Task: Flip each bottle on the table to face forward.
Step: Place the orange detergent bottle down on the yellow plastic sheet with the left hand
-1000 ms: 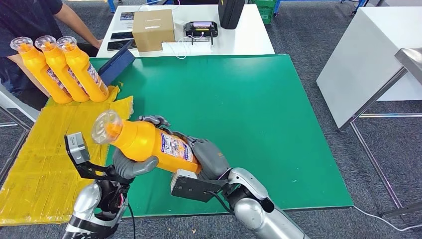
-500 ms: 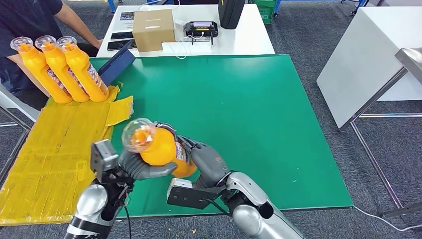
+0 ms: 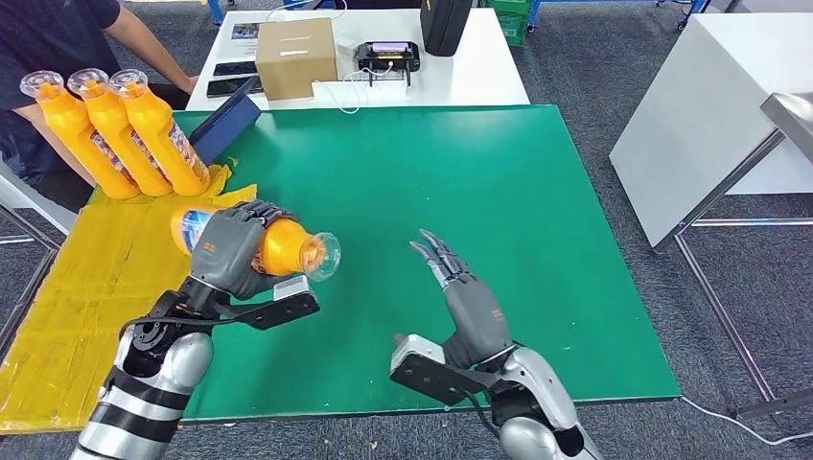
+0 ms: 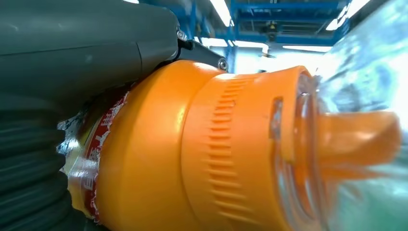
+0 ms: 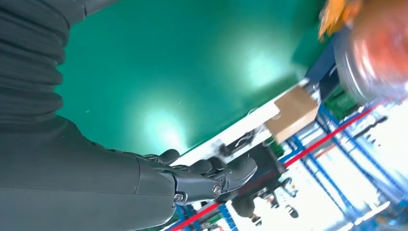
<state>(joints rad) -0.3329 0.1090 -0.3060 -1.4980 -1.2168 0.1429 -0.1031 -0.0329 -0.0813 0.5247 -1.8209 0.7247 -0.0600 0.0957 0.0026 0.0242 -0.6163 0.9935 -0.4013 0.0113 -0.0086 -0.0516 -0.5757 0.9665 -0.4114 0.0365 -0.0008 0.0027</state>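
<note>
My left hand (image 3: 228,253) grips an orange bottle (image 3: 281,246) around its body, above the left side of the green table (image 3: 499,182). The bottle lies nearly level, its clear cap (image 3: 323,256) pointing right. Up close in the left wrist view, the orange bottle (image 4: 192,154) shows its ribbed collar and clear cap (image 4: 356,120) beside my hand's thumb (image 4: 77,43). My right hand (image 3: 467,297) hovers over the table's front middle, fingers straight and apart, holding nothing; the right hand (image 5: 96,163) appears again in its wrist view. Three more orange bottles (image 3: 115,134) stand in a row at the far left.
Yellow sheeting (image 3: 86,297) covers the table's left end. A person in dark clothing (image 3: 58,38) stands at the far left behind the bottles. A white table behind holds a cardboard box (image 3: 295,56) and a device (image 3: 385,56). Another white table (image 3: 709,105) stands to the right.
My right hand let go of the bottle and moved right, fingers spreading. My left hand turned the bottle round, so its cap now points right instead of left, and carried it farther up the table.
</note>
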